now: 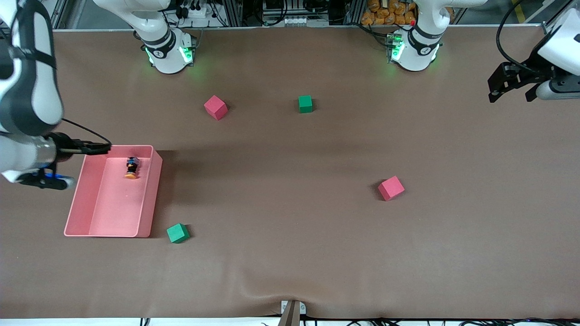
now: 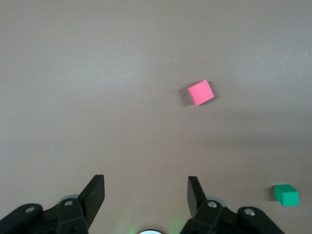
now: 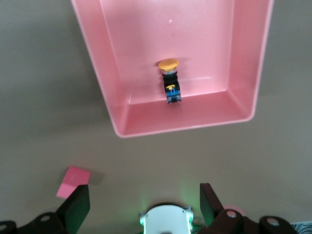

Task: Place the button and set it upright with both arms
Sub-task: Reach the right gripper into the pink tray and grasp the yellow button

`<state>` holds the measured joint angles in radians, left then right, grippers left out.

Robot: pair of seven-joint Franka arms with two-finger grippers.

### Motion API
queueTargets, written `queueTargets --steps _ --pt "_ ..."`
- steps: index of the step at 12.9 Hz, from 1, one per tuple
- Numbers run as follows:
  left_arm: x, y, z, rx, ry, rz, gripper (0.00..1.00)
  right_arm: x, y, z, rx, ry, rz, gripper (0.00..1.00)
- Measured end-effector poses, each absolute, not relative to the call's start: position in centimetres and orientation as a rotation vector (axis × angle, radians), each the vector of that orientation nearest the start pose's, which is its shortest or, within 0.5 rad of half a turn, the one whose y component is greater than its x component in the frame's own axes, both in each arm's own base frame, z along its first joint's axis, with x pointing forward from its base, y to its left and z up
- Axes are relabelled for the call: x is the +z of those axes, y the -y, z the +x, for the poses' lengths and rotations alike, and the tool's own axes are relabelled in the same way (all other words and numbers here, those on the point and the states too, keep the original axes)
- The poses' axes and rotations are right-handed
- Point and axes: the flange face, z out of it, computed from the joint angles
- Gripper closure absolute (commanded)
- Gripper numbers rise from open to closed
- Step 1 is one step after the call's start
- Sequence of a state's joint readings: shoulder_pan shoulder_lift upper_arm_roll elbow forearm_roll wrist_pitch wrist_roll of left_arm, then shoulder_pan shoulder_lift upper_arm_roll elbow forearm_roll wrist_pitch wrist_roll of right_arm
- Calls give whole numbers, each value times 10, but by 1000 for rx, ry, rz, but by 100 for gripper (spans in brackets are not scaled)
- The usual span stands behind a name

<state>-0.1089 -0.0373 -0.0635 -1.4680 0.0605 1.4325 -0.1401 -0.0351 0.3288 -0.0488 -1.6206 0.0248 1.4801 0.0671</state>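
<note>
Step in hand: the button (image 1: 132, 168) lay in the pink tray (image 1: 147, 199), on its side by the look of it, orange cap toward the front camera; placing looked done, uprighting not.
Button, place: left-middle of the front frame, in the half of the tray farther from the front camera, close to the end wall; in the right wrist view it sat upper centre, black body with blue bits reaching to that wall.
Right claw (image 3: 142, 204): jaws stood wide apart, nothing between them; it hung off the tray's end that lies farther from the front camera, over bare bench (image 1: 290, 253), at the front frame's left edge.
Left claw (image 2: 145, 194): partly spread, holding nothing; it waited at the front frame's upper right edge, over the bench at the left arm's end, well apart from the tray.
Clutter: red cubes and green cubes scattered on the bench, none touching the tray.
Next move, my reading: the right claw would need to come down into the tray, take the button by its body and stand it cap-up; the end wall leaves little room for a finger.
</note>
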Motion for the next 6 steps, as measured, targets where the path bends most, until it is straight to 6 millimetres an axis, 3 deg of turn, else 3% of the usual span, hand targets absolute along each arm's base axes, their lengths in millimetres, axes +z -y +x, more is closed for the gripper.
queueTargets --steps 4,6 --pt "681 85 521 -19 -38 -3080 23 335 46 579 661 -183 -3045 0" --pt "681 85 521 -18 -38 -3080 23 298 60 564 559 -129 -3057 0"
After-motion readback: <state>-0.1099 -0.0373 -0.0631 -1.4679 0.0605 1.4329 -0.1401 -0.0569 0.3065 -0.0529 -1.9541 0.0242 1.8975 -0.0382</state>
